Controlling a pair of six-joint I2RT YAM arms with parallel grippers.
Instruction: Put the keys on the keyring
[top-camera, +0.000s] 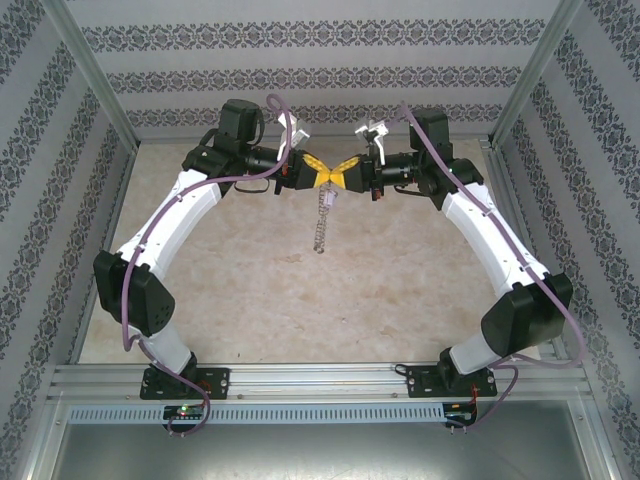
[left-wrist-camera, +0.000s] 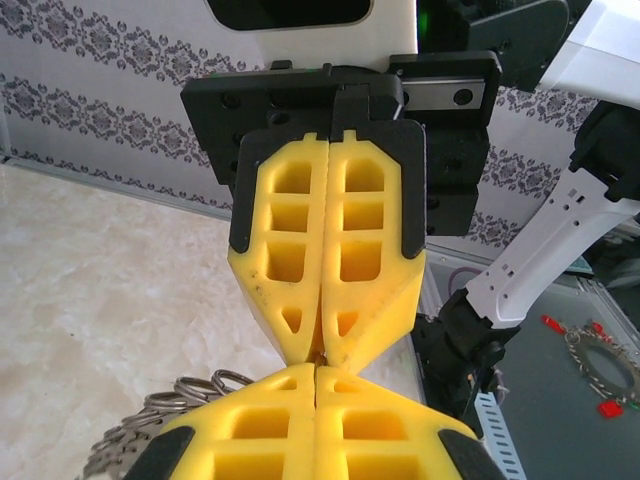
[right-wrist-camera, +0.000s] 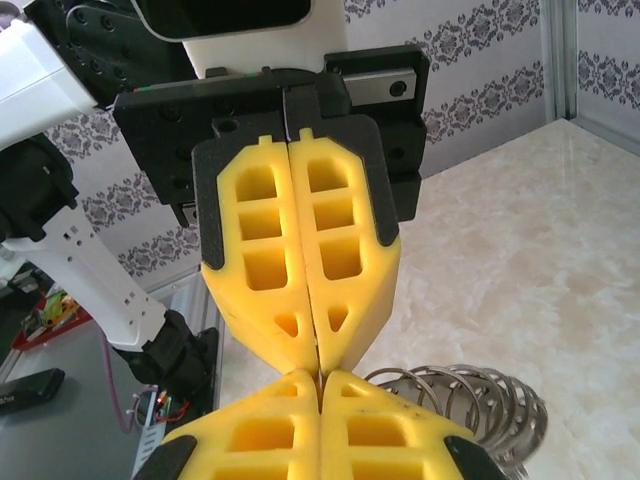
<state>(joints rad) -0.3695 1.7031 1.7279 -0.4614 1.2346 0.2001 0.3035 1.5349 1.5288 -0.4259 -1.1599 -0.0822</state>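
Both grippers are raised over the back middle of the table and meet tip to tip. My left gripper (top-camera: 322, 176) (left-wrist-camera: 316, 374) has its yellow fingers pressed together, and so does my right gripper (top-camera: 341, 176) (right-wrist-camera: 320, 380). A thin sliver of metal shows in the seam where the tips meet. From that spot the keyring (top-camera: 321, 222) hangs straight down as a string of silvery rings. Its rings show under my left fingers (left-wrist-camera: 150, 420) and under my right fingers (right-wrist-camera: 480, 400). The small key is hidden.
The beige marble tabletop (top-camera: 250, 290) lies below, with patterned walls at the back and sides. A metal rail (top-camera: 320, 380) runs along the near edge between the arm bases. Beyond the table, a toothed metal ring (left-wrist-camera: 602, 362) with red bits lies on a grey surface.
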